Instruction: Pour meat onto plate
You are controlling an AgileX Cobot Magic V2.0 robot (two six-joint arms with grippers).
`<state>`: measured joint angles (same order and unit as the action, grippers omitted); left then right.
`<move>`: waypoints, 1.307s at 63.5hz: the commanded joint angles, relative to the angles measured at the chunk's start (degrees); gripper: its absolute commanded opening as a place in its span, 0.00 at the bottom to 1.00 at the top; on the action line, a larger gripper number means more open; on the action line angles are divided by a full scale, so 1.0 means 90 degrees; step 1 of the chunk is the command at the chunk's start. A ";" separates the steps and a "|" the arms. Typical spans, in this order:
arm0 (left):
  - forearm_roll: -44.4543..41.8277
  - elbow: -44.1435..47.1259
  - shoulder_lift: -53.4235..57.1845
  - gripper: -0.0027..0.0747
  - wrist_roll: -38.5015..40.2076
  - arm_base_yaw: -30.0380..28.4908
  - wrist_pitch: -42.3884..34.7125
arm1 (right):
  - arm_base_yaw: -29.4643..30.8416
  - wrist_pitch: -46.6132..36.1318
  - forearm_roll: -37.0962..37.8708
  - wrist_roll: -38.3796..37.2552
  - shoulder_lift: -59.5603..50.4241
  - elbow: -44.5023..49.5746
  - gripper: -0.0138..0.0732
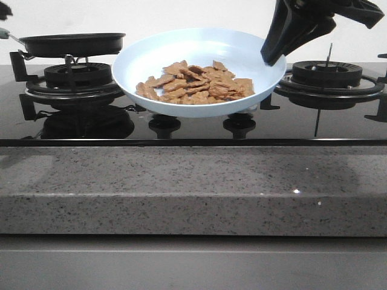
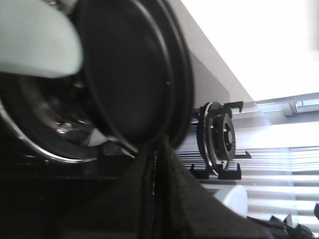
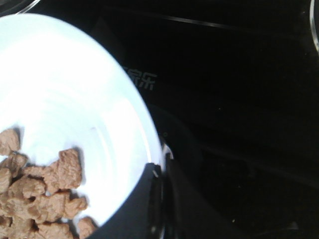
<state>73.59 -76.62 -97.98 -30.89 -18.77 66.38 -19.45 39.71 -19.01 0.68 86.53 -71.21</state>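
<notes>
The meat [image 1: 196,83] lies heaped in the pale blue plate [image 1: 151,57], which is held above the glass cooktop [image 1: 338,124] between the two burners. The right gripper [image 1: 273,53] is clamped on the plate's right rim. At the far left the left gripper [image 2: 155,199] is empty, near the black frying pan [image 1: 71,43] on the left burner [image 1: 75,81].

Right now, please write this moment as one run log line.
meat: on plate | right gripper: shut on plate rim | left gripper: empty
</notes>
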 commanded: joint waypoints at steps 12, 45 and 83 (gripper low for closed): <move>-0.0233 -0.0179 0.1184 0.01 -0.0099 0.0322 -0.0221 | -0.0003 -0.0287 -0.0181 0.0011 -0.0240 -0.0154 0.09; -0.4761 0.1264 0.4185 0.01 0.0271 0.3057 -0.4409 | -0.0003 -0.0287 -0.0181 0.0011 -0.0240 -0.0154 0.09; -0.8688 0.4210 0.7106 0.01 0.3509 0.3534 -0.5183 | -0.0003 -0.0287 -0.0181 0.0011 -0.0240 -0.0154 0.09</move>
<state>-3.80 -38.79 -36.58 -0.85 12.51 24.26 -19.45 39.80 -19.01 0.68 86.53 -71.21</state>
